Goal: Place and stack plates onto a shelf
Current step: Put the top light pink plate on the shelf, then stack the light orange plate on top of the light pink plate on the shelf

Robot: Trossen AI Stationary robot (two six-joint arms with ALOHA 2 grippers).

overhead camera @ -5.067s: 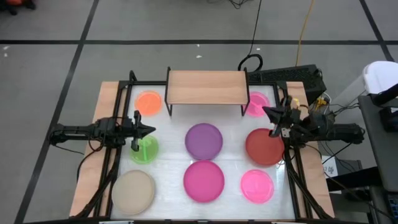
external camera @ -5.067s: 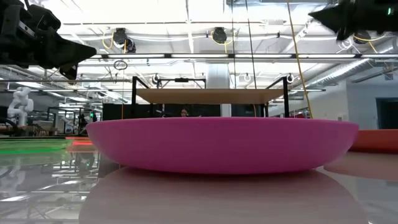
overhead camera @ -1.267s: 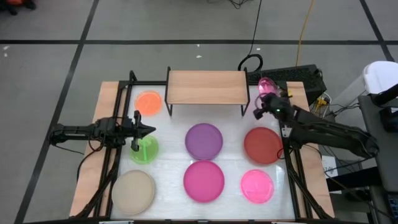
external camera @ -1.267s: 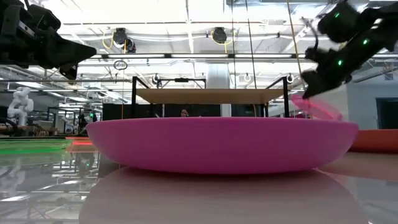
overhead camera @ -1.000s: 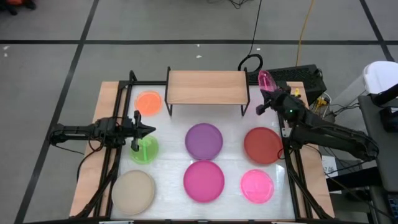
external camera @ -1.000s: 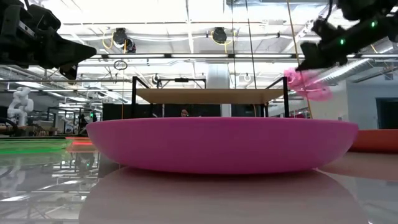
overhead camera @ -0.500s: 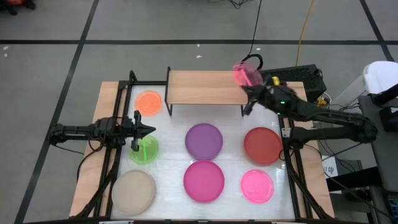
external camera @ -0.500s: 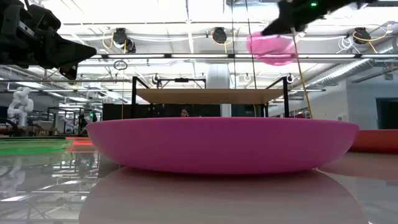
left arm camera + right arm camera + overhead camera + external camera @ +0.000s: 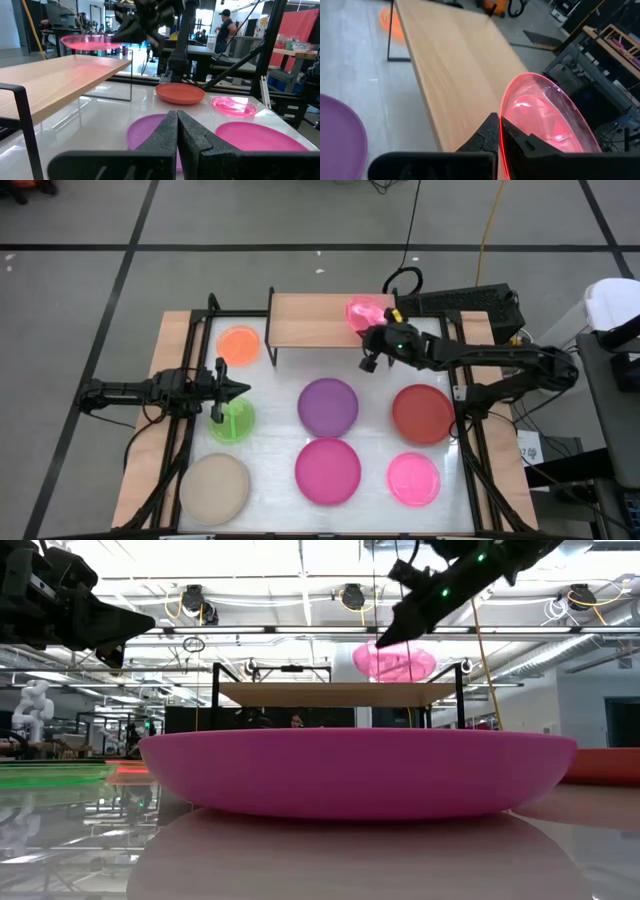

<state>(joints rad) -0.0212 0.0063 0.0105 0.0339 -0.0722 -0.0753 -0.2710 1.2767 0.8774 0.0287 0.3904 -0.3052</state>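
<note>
the right claw (image 9: pixel 372 340) is pinched tight on the near rim of a translucent pink plate (image 9: pixel 364 313), holding it roughly level in the air above the right half of the wooden shelf (image 9: pixel 310 320), not touching the board. the left claw (image 9: pixel 238 390) hangs over the green plate (image 9: pixel 232 423), fingers closed and empty.

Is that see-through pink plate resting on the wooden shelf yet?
No. The right pincer holds the pink plate in the air above the shelf, with a gap beneath it.
</note>
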